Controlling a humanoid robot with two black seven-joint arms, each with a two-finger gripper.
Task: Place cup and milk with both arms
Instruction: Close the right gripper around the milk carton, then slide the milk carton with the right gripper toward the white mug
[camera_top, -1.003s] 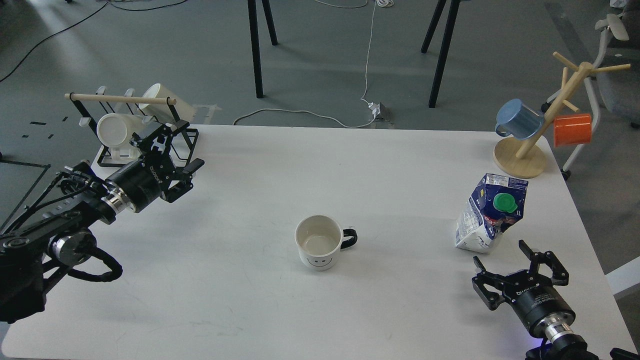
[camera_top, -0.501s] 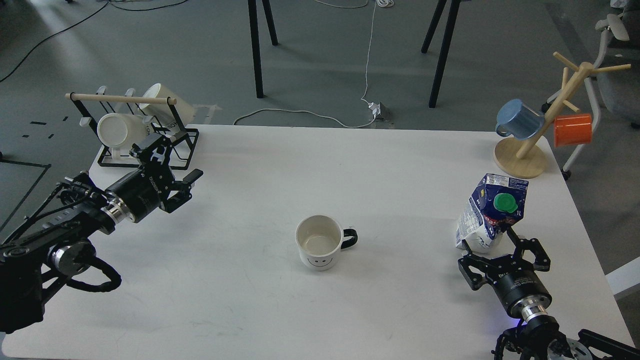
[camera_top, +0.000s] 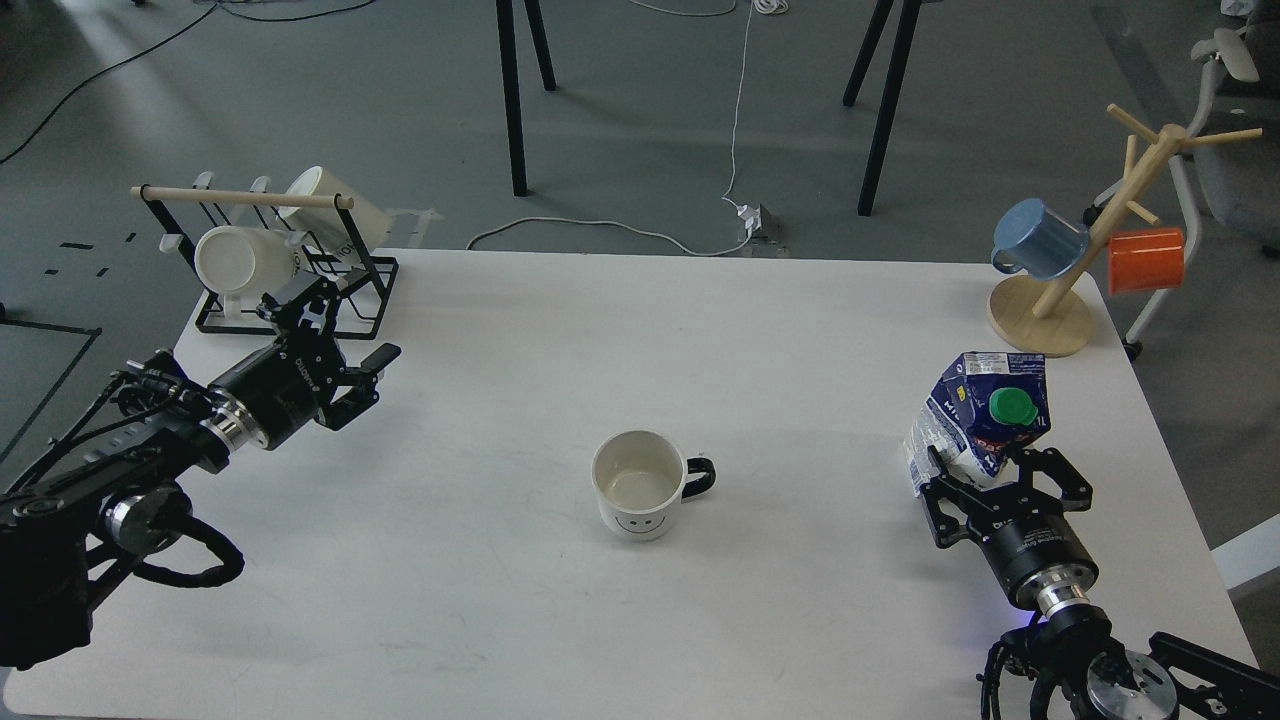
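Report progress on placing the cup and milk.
Nothing looks placed yet. The right gripper has its jaws around the lower part of the milk carton, not clearly clamped. The left gripper hangs open near the rack, far from the cup, which stands untouched.

1. I see a white table (camera_top: 560, 330) filling most of the view, its far edge running across the upper middle.
2. Beyond it lies a grey floor (camera_top: 640, 120), lit evenly, with a paler patch at the upper left.
3. Two pairs of black splayed legs (camera_top: 515, 100) stand on the floor behind the table.
4. A white cable (camera_top: 737, 110) runs down the floor to a small grey plug box (camera_top: 760, 222) just past the table's edge.
5. A grey chair (camera_top: 1235, 120) shows partly at the right edge.
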